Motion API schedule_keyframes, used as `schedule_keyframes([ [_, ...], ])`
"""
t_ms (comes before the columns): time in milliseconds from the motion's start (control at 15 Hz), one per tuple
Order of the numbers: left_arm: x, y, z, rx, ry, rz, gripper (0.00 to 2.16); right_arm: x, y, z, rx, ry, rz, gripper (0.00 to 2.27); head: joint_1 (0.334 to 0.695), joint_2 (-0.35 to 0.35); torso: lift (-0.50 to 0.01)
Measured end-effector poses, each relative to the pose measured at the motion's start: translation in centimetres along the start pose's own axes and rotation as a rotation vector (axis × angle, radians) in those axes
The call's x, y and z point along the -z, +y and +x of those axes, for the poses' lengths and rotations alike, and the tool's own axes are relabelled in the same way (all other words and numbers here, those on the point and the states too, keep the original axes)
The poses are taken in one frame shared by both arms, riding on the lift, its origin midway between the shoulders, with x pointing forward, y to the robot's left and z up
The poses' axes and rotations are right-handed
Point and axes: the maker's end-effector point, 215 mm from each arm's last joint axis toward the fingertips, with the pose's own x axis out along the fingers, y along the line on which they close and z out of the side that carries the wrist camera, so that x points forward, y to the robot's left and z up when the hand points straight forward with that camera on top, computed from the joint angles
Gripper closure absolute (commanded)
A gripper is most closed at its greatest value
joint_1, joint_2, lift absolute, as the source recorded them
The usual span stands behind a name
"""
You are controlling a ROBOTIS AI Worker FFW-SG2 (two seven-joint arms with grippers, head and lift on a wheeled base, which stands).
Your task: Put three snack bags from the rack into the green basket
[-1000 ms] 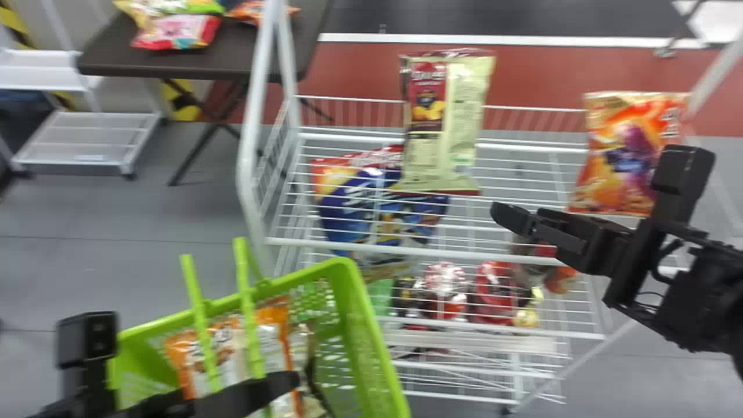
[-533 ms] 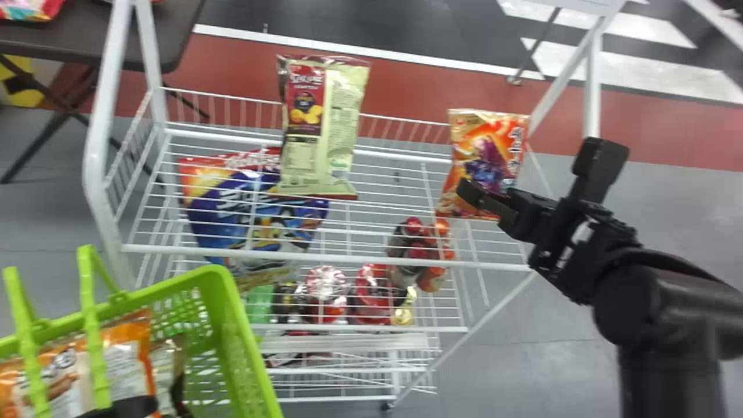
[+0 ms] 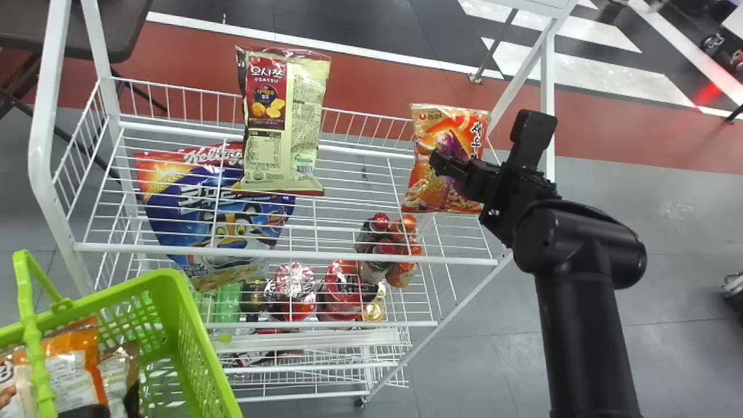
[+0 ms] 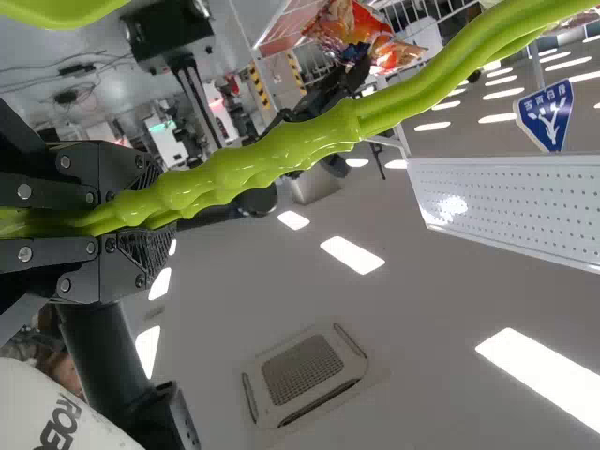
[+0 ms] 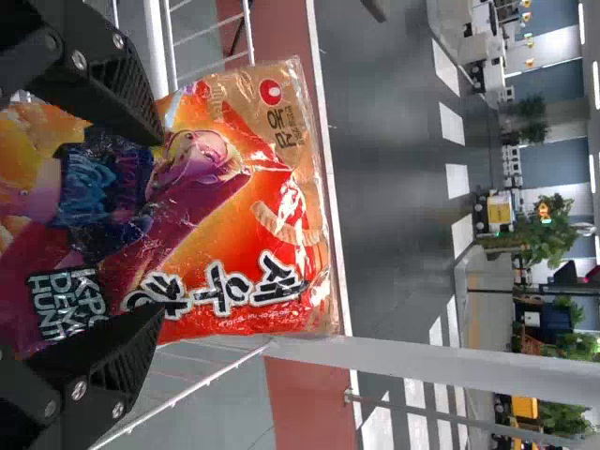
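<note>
Your right gripper (image 3: 446, 167) is at the orange snack bag (image 3: 425, 194) near the back of the rack's (image 3: 290, 253) upper shelf, toward the right end. Its jaws stand wide, and you can see the bag filling the gap between the 2 fingers in the right wrist view; you cannot tell whether either one touches it.

You see that bag upright, puffed and glossy, with creases and white glints on its front. It has a tan band with 1 round red mark, a purple figure, a curved snack shape and bold white letters edged in black, plus brown snack pieces printed low down.

To its left on the same shelf, well apart, you have a tall cream bag (image 3: 305, 128) with a red panel and yellow chips. A big blue and red bag (image 3: 174, 209) shows through the wires, lower on the left, and cups (image 3: 295, 284) and bottles (image 3: 228, 302) are on a lower level.

Your left gripper (image 3: 87, 411) has its 2 jaws closed around the green handle (image 4: 262, 159) of the basket (image 3: 194, 337). In that basket you see an orange and white bag (image 3: 72, 366) beside a brown-edged bag (image 3: 116, 371).
</note>
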Motion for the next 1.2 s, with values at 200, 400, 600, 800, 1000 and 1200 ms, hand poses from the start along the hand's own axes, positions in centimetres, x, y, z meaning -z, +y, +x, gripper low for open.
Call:
schedule_keyframes([
  [200, 0.0, -0.1, 0.0, -0.001, -0.001, 0.0, 2.15, 0.5, 0.3, 0.2, -0.008, 0.014, -0.002, 2.25, 0.695, -0.344, 0.0],
  [400, 0.1, -0.1, 0.0, -0.001, -0.002, 0.0, 2.15, 1.2, 0.1, -0.8, -0.012, 0.021, 0.006, 2.25, 0.695, -0.349, 0.0],
  [600, 0.1, -0.1, 0.1, 0.002, 0.0, -0.001, 2.15, -0.6, 0.0, -3.0, -0.038, -0.035, 0.048, 2.25, 0.695, -0.35, 0.0],
  [800, 0.2, -0.1, 0.2, 0.002, -0.001, -0.002, 2.15, -2.8, 1.1, -6.0, -0.101, -0.088, 0.1, 2.25, 0.695, -0.35, 0.0],
  [1000, 0.2, 0.0, 0.2, -0.002, -0.002, -0.002, 2.15, -4.0, 4.2, -9.8, -0.203, -0.096, 0.141, 2.25, 0.695, -0.325, 0.0],
  [1200, 0.3, 0.2, 0.2, -0.006, -0.003, -0.003, 2.15, -2.9, 10.4, -14.4, -0.377, -0.032, 0.192, 2.25, 0.695, -0.246, 0.0],
])
